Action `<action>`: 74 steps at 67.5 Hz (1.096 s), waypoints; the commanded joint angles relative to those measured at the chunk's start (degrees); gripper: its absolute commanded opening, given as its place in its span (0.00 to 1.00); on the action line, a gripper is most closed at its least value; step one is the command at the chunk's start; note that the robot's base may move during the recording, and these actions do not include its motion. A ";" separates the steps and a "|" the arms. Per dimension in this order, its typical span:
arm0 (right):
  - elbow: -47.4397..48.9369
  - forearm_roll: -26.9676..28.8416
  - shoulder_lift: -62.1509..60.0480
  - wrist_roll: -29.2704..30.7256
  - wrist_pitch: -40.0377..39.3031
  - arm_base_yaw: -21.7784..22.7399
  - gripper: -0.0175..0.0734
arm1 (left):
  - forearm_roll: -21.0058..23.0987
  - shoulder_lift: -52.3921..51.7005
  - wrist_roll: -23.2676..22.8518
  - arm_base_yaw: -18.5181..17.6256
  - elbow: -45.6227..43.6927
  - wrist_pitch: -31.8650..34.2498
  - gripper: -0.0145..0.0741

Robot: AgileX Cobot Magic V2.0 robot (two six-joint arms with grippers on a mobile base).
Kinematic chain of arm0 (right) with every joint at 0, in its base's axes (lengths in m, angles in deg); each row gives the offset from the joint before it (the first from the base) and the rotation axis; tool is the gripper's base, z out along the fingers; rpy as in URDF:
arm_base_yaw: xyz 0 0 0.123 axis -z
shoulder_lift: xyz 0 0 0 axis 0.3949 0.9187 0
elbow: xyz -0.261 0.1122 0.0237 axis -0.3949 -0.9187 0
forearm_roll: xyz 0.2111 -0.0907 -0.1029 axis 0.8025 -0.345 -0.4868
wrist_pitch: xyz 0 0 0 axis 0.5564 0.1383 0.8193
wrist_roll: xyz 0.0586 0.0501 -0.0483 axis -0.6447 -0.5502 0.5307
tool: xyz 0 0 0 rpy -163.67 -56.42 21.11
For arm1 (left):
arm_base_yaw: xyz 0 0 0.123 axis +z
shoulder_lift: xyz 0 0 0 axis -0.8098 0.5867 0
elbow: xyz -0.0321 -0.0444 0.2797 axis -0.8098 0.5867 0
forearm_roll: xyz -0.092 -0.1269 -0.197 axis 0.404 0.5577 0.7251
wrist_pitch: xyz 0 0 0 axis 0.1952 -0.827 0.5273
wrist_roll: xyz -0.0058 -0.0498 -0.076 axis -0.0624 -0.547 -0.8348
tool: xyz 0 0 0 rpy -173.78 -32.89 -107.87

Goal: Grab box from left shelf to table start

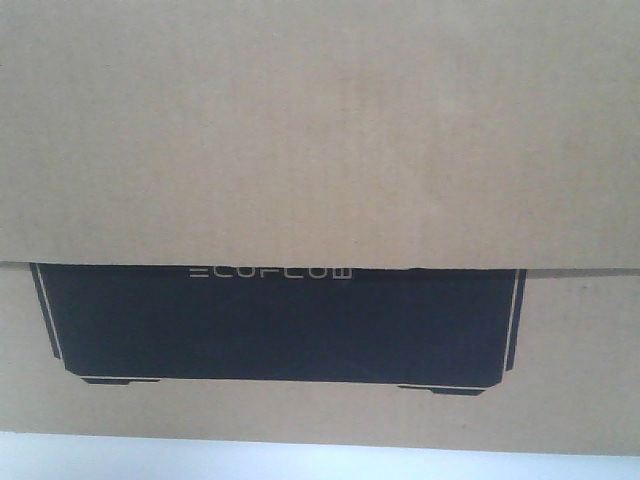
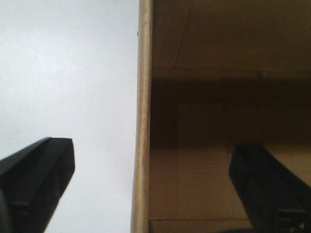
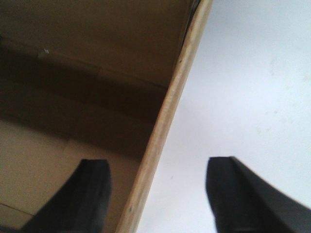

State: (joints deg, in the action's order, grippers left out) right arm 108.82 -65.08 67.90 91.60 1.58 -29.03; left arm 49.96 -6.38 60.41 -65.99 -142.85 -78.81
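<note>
The box (image 1: 320, 130) fills the front view, brown cardboard with a black printed rectangle (image 1: 280, 325) reading ECOFLOW. It rests on the white table (image 1: 320, 465). My left gripper (image 2: 153, 148) is open and straddles the box's side wall (image 2: 143, 121), one finger inside the box and one outside over the table (image 2: 68, 73). My right gripper (image 3: 158, 166) is open too, astride the opposite wall (image 3: 175, 97), with its outer finger above the table (image 3: 252, 87). Neither pair of fingers touches the cardboard. The left shelf is out of view.
The box blocks nearly all of the front view; only a thin strip of table shows below it. The inside of the box is in shadow and nothing shows in it.
</note>
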 commanded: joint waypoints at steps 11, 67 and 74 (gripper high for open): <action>0.23 -0.49 -12.64 0.08 -2.45 0.12 0.42 | -0.57 -11.63 -0.05 -0.25 0.61 0.70 0.46; -46.33 -0.49 -59.35 0.08 -23.04 0.12 0.26 | -2.50 -61.83 -0.05 -0.25 48.52 24.58 0.05; -50.51 -0.44 -62.68 0.08 -27.96 0.12 0.26 | -2.50 -64.58 -0.05 -0.25 51.85 29.41 0.05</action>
State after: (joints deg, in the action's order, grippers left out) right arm 59.89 -65.08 6.87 91.60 -16.65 -29.03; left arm 47.75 -69.94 60.41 -65.99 -92.00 -59.38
